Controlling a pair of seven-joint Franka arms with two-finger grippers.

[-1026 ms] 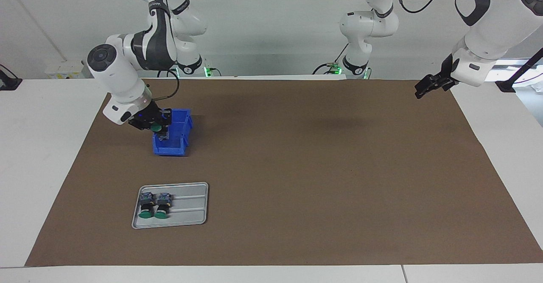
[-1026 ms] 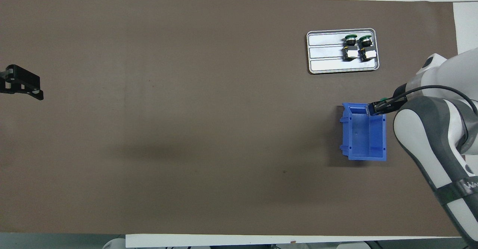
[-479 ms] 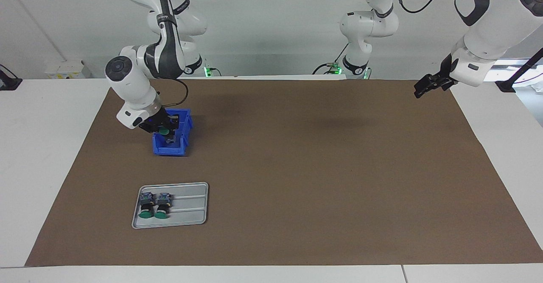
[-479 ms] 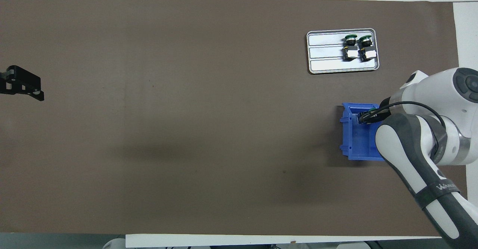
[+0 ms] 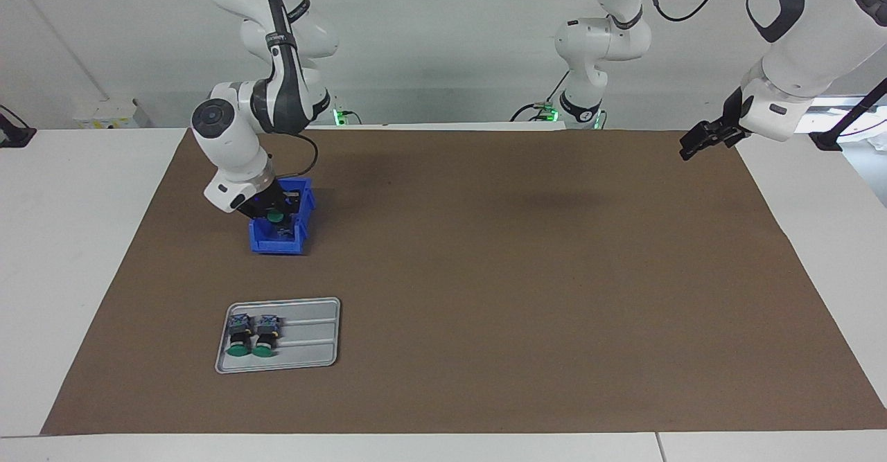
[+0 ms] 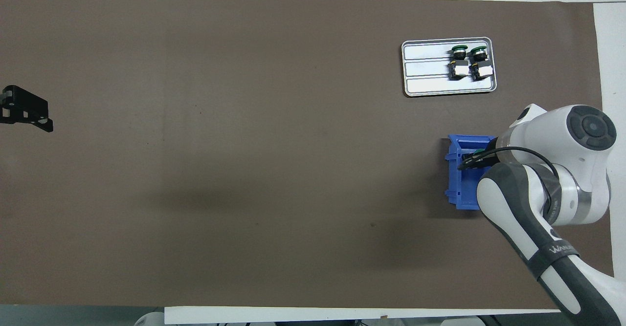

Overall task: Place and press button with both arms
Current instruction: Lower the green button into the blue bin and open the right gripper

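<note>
Right claw point(image 5: 274, 214) clamped on green-capped button point(image 5: 276, 217), inside the blue bin point(image 5: 280, 243) (toward right arm's end of the worktop). Grey tray point(image 5: 310, 337), farther from robots, holds two more buttons point(image 5: 252, 335). Left claw point(image 5: 701, 140) waits over mat corner, fingers unclear.

A robotics lab: two white arms point(image 5: 235, 136) at a brown-matted table point(image 5: 485, 275)

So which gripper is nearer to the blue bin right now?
The right. The right gripper is over the blue bin, holding a green-capped button inside it. The left gripper waits at the left arm's end of the table, well away from the bin.
</note>
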